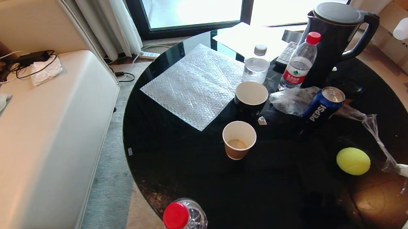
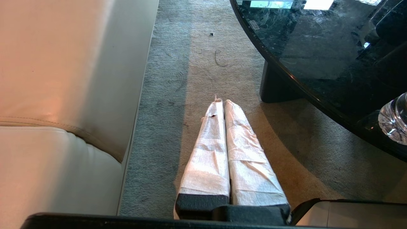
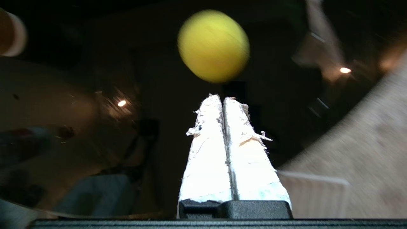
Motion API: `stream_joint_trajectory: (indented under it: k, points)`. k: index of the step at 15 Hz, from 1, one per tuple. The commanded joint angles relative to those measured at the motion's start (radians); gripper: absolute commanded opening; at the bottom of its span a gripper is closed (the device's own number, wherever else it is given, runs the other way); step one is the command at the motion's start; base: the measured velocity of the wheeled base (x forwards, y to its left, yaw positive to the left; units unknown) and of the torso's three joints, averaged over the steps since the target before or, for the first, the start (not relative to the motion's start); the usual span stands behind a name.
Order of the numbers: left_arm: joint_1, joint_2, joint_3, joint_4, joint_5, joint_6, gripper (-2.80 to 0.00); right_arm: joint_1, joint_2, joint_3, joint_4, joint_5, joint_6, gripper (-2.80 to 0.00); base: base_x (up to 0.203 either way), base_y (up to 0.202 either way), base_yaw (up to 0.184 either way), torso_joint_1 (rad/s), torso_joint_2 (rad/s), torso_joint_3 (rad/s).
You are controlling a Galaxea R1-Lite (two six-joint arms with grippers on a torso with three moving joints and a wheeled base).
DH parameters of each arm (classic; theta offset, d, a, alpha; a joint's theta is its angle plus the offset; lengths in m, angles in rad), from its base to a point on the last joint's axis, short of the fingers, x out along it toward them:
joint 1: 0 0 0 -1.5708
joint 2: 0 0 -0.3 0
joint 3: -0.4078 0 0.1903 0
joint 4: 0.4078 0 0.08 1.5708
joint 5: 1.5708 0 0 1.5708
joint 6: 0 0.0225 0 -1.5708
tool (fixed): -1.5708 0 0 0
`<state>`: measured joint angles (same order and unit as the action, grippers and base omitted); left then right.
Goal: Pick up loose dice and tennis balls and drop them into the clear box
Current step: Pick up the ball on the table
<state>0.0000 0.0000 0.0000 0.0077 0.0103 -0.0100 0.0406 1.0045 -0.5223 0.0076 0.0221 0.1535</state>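
Head view, left to right: sofa (image 1: 34, 144) at nine o'clock, black round table (image 1: 193, 171), paper cup (image 1: 239, 139) at centre, tennis ball (image 1: 353, 161) at four o'clock. Right gripper (image 3: 222, 97), fingers together, empty, points at it. Left gripper (image 2: 221, 101) fingers together above carpet (image 2: 197, 63).

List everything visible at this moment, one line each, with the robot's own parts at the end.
tennis ball: one, yellow-green, right side of the table
table: one, round, black
paper cups: two, one brown, one black, table centre
water bottles: three, clear, two by the kettle, one at the near edge
kettle: one, black, far right
Pepsi can: one, blue, right of the cups
bubble wrap: one sheet, clear, far left of the table
sofa: one, cream, left of the table
left gripper: jaws shut, over the carpet
right gripper: jaws shut, short of the ball
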Motion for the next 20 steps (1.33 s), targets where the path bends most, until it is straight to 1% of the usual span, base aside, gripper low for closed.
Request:
stream_joint_trajectory:
  k: [1,2,3,4,8,9,10,11,14,16,17,18,20]
  points:
    - [0.0,0.0,0.002,0.0,0.0,-0.001,-2.8,0.031,0.184,-0.044,-0.078,0.012,0.006,-2.8,0.0,0.0,0.0,0.0,0.0,0.0]
    - [0.0,0.0,0.002,0.0,0.0,-0.001,-2.8,0.036,0.184,-0.058,-0.09,0.022,0.001,-2.8,0.0,0.0,0.0,0.0,0.0,0.0]
    - [0.0,0.0,0.002,0.0,0.0,-0.001,-2.8,0.038,0.186,-0.057,-0.086,0.028,-0.022,-2.8,0.0,0.0,0.0,0.0,0.0,0.0]
    - [0.0,0.0,0.002,0.0,0.0,-0.001,-2.8,0.036,0.202,-0.055,-0.089,0.027,-0.053,0.0,0.0,0.0,0.0,0.0,0.0,0.0]
    - [0.0,0.0,0.002,0.0,0.0,-0.001,-2.8,0.018,0.233,-0.063,-0.085,0.014,-0.192,0.0,0.0,0.0,0.0,0.0,0.0,0.0]
    - [0.0,0.0,0.002,0.0,0.0,-0.001,-2.8,0.014,0.239,-0.063,-0.088,-0.003,-0.249,0.0,0.0,0.0,0.0,0.0,0.0,0.0]
    - [0.0,0.0,0.002,0.0,0.0,-0.001,-2.8,0.008,0.254,-0.062,-0.089,-0.038,-0.296,0.0,0.0,0.0,0.0,0.0,0.0,0.0]
    - [0.0,0.0,0.002,0.0,0.0,-0.001,-2.8,0.004,0.266,-0.061,-0.086,-0.063,-0.32,0.0,0.0,0.0,0.0,0.0,0.0,0.0]
    - [0.0,0.0,0.001,0.0,0.0,-0.001,-2.8,-0.016,0.314,-0.063,-0.094,-0.073,-0.326,0.0,0.0,0.0,0.0,0.0,0.0,0.0]
    - [0.0,0.0,0.002,0.0,0.0,-0.001,-2.8,-0.016,0.34,-0.07,-0.103,-0.063,-0.326,0.0,0.0,0.0,0.0,0.0,0.0,0.0]
    - [0.0,0.0,0.0,0.0,0.0,-0.001,-2.8,-0.016,0.359,-0.076,-0.128,-0.057,-0.324,0.0,0.0,0.0,0.0,0.0,0.0,0.0]
    - [0.0,0.0,0.002,0.0,0.0,-0.001,-2.8,-0.015,0.375,-0.077,-0.158,-0.043,-0.326,0.0,0.0,0.0,0.0,0.0,0.0,0.0]
    - [0.0,0.0,0.002,0.0,0.0,-0.001,-2.8,-0.016,0.406,-0.073,-0.207,0.009,-0.331,0.0,0.0,0.0,0.0,0.0,0.0,0.0]
